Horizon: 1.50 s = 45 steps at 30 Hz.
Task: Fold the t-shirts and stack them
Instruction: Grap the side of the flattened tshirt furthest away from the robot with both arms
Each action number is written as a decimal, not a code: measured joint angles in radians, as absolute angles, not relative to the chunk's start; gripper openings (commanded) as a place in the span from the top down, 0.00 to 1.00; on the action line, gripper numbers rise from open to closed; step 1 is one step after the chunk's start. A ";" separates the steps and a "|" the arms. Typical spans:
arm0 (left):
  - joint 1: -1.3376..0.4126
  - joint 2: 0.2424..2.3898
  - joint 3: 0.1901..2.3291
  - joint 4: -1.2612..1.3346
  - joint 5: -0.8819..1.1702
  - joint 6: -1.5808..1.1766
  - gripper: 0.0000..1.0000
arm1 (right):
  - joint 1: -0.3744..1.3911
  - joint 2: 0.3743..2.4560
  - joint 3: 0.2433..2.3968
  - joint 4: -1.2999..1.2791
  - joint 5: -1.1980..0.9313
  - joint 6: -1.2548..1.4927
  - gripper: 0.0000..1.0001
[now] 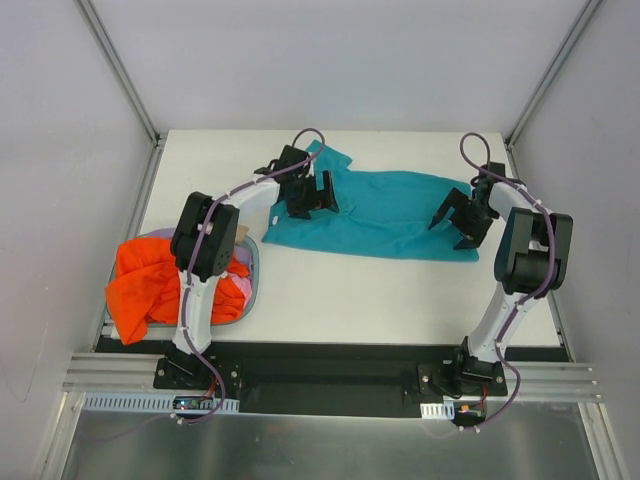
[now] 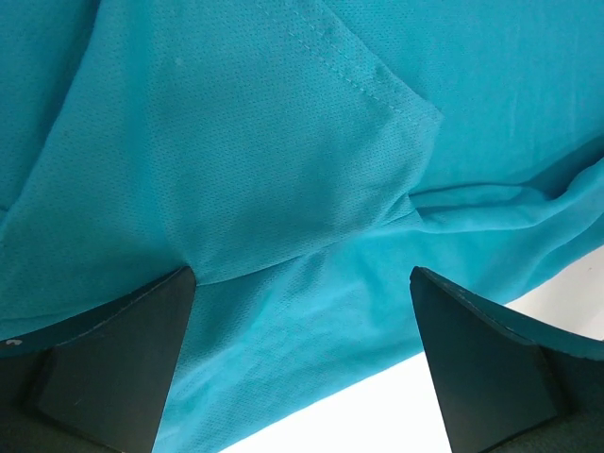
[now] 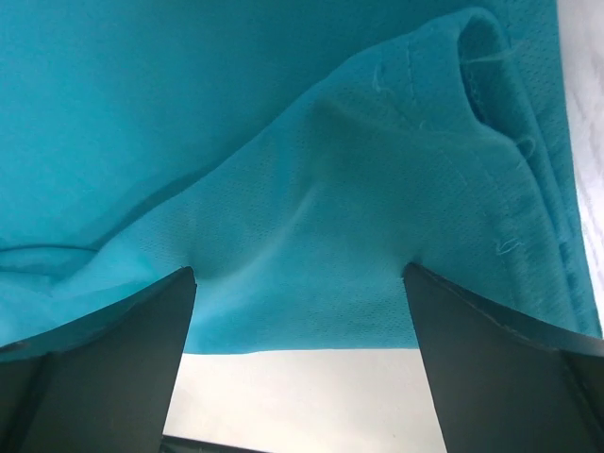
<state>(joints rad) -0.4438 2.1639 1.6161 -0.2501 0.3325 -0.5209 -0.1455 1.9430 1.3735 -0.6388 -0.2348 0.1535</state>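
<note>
The teal t-shirt [image 1: 385, 212] lies spread across the back of the white table [image 1: 400, 290]. My left gripper [image 1: 310, 195] is open over its left end; teal cloth [image 2: 283, 189] fills that wrist view and lies between the jaws. My right gripper [image 1: 462, 218] is open over the shirt's right end, with a hemmed fold [image 3: 377, 170] and the cloth edge between the jaws. The orange t-shirt [image 1: 150, 280] is bunched in a grey basket [image 1: 252, 285] at the left, with the lavender-pink t-shirt [image 1: 238, 285] peeking out beneath it.
A small tan card piece [image 1: 243, 232] sits by the basket's back rim. White enclosure walls stand around the table. The black base rail [image 1: 330, 365] runs along the near edge.
</note>
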 measured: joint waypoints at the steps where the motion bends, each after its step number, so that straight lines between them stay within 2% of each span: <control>1: -0.443 2.158 1.608 -0.241 0.336 -0.526 0.01 | -0.146 1.943 1.360 -0.638 -0.235 0.154 0.03; 11: -0.461 1.965 1.303 -0.158 0.341 -0.590 0.01 | -0.202 1.745 1.083 -0.588 -0.262 0.163 0.03; 17: -0.589 1.764 1.050 -0.155 0.277 -0.657 0.01 | -0.228 1.637 0.955 -0.591 -0.247 0.184 0.03; 25: -0.722 1.592 0.870 -0.175 0.198 -0.772 0.01 | -0.289 1.474 0.783 -0.607 -0.241 0.208 0.03; 35: -0.746 1.518 0.865 -0.250 0.135 -0.787 0.01 | -0.385 1.293 0.643 -0.650 -0.217 0.210 0.03; 45: -0.693 1.538 1.150 -0.300 0.069 -0.652 0.01 | -0.430 1.124 0.620 -0.700 -0.146 0.197 0.03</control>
<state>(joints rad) -0.6933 1.5379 1.1500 -0.2996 0.0689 -0.6518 -0.4305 1.1244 0.6201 -0.7002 -0.1455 0.1974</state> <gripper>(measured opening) 0.993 0.969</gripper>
